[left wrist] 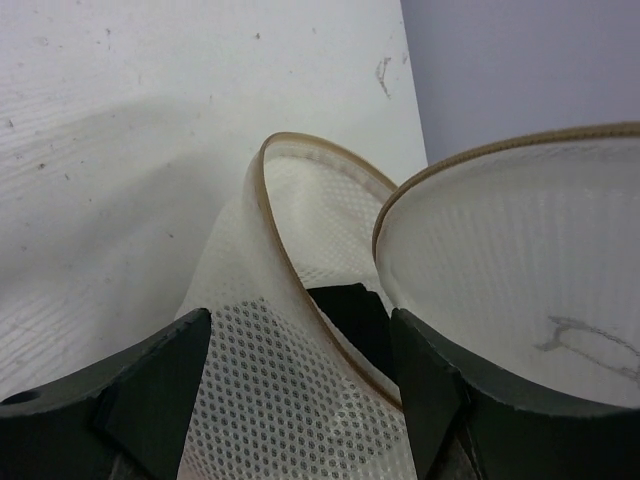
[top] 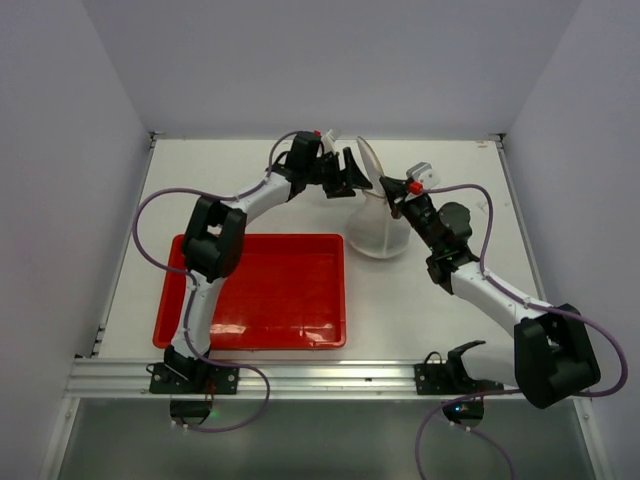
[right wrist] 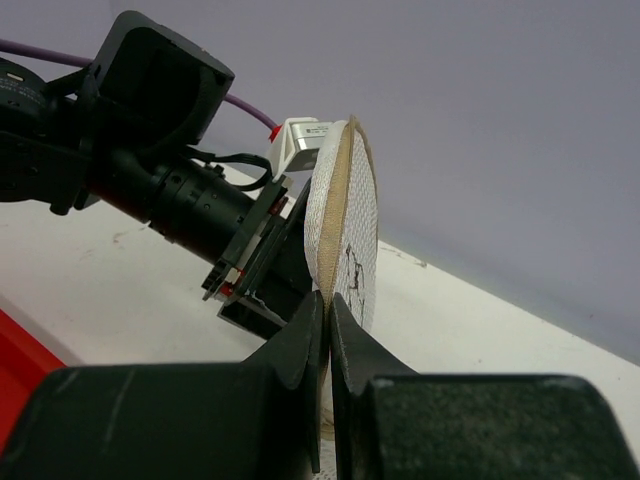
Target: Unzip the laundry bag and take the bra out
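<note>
The laundry bag (top: 378,235), a whitish mesh pouch with a tan rim, stands unzipped at the back of the table. Its two halves are spread apart. My right gripper (right wrist: 328,300) is shut on the tan rim of the raised half (right wrist: 345,200), which carries a small dark mark. In the gap between the halves a patch of the black bra (left wrist: 355,315) shows. My left gripper (left wrist: 300,320) is open at that gap, with the lower mesh half (left wrist: 290,410) between its fingers and the raised half (left wrist: 520,250) to its right. In the top view the left gripper (top: 352,172) faces the right gripper (top: 392,190).
A red rectangular tray (top: 260,290) lies to the left of the bag, under the left arm's elbow. White walls close the table at the back and on both sides. The left arm (right wrist: 150,150) fills the left of the right wrist view.
</note>
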Controlling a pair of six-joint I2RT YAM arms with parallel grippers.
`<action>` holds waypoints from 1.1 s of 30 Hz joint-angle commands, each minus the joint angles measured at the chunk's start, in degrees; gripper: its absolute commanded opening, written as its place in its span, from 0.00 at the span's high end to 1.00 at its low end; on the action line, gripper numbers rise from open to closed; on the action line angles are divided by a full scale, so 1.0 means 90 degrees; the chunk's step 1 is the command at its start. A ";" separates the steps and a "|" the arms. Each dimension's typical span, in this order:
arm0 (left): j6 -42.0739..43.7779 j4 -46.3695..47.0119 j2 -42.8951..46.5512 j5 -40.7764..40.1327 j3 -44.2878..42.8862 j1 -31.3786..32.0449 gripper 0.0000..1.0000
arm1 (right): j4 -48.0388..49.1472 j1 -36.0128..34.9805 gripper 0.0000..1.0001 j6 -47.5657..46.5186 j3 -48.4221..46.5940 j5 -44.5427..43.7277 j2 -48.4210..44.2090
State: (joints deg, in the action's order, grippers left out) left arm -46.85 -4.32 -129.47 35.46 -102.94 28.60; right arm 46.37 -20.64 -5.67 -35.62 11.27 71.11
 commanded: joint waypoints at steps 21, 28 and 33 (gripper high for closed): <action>-0.1015 0.2185 0.0439 0.0572 0.1024 -0.0102 1.00 | 0.0668 -0.0001 1.00 0.0230 0.0070 -0.0157 0.0029; -0.2078 0.4501 0.1445 -0.0141 0.2871 -0.0024 1.00 | 0.1281 -0.0001 1.00 0.0813 0.0450 -0.2335 -0.0098; -0.2401 0.5419 0.1593 -0.0444 0.3243 0.0259 1.00 | 0.1868 -0.0001 1.00 0.1342 0.0783 -0.3301 -0.0157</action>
State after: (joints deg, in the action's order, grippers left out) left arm -64.69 31.59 -118.83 34.02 -74.76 29.34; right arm 53.89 -20.69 2.07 -29.47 -8.97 71.88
